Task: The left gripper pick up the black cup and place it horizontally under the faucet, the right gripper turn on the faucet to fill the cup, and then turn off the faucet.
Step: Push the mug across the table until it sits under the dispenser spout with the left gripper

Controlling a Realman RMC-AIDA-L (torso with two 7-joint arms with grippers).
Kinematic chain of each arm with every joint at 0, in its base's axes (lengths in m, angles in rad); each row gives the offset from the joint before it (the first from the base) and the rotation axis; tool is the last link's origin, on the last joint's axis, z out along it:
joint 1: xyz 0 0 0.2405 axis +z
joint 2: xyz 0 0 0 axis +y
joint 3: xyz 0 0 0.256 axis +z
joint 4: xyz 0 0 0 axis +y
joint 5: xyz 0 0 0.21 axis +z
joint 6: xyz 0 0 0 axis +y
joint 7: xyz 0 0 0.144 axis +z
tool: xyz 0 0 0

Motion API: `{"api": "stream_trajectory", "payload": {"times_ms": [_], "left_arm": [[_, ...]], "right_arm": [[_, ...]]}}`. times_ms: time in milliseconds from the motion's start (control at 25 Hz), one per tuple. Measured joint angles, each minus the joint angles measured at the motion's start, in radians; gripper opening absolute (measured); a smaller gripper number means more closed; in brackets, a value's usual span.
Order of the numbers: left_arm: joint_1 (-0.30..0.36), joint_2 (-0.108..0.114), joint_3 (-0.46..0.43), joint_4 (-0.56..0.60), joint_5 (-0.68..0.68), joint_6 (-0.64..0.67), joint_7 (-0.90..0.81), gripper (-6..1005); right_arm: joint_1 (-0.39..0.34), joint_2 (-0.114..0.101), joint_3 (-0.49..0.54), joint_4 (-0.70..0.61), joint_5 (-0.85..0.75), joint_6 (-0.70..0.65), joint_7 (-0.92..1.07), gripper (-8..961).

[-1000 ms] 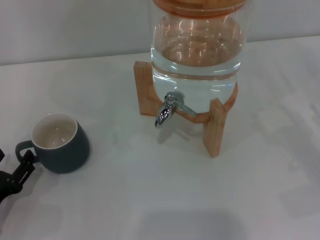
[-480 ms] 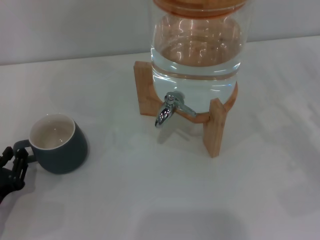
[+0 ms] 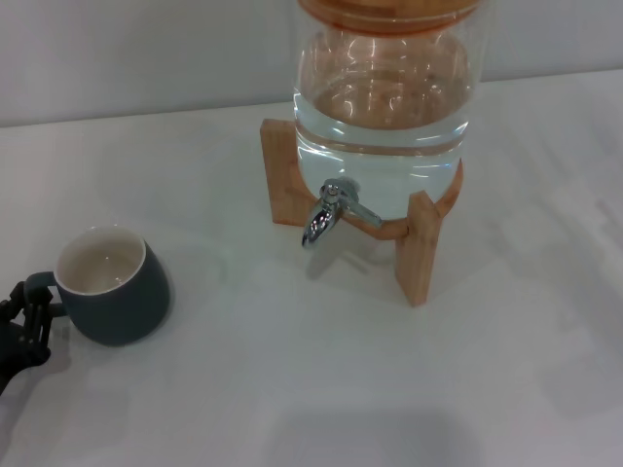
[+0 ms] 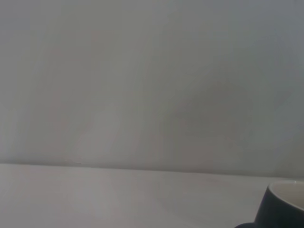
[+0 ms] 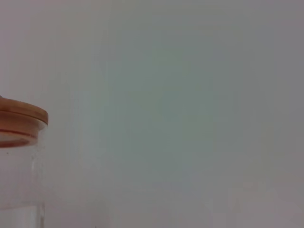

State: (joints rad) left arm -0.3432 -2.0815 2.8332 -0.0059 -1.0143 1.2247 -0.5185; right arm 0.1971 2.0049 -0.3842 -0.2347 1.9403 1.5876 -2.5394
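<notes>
The black cup (image 3: 122, 297) stands upright on the white table at the front left, its cream inside showing and its handle pointing left. My left gripper (image 3: 34, 306) is at the left edge with its fingers closed around the cup's handle. A corner of the cup also shows in the left wrist view (image 4: 285, 209). The chrome faucet (image 3: 326, 214) juts from the glass jar (image 3: 384, 107), far to the right of the cup, and nothing is under it. My right gripper is out of view.
The jar holds water and rests on a wooden stand (image 3: 419, 248) at the back centre. Its wooden lid (image 5: 21, 118) shows in the right wrist view. A pale wall runs behind the table (image 3: 292, 389).
My left gripper has closed on the cup's handle. The cup has shifted slightly left and toward the front edge.
</notes>
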Motion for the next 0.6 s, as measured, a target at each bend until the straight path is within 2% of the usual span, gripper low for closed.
{"api": "stream_trajectory", "payload": {"times_ms": [160,400,600], "left_arm": [[-0.006,0.0,0.0,-0.003,-0.001,0.0,0.0,189],[-0.012,0.0,0.001,0.002,-0.001,0.02,0.035,169],[-0.044,0.001,0.008,0.016,0.021,0.036,0.054,166]], "right_arm": [[0.001,0.0,-0.001,0.0,0.0,0.0,0.003,795],[0.001,0.001,-0.001,0.003,0.0,0.002,0.005,795],[0.007,0.002,-0.003,0.013,0.0,0.006,0.002,795]]}}
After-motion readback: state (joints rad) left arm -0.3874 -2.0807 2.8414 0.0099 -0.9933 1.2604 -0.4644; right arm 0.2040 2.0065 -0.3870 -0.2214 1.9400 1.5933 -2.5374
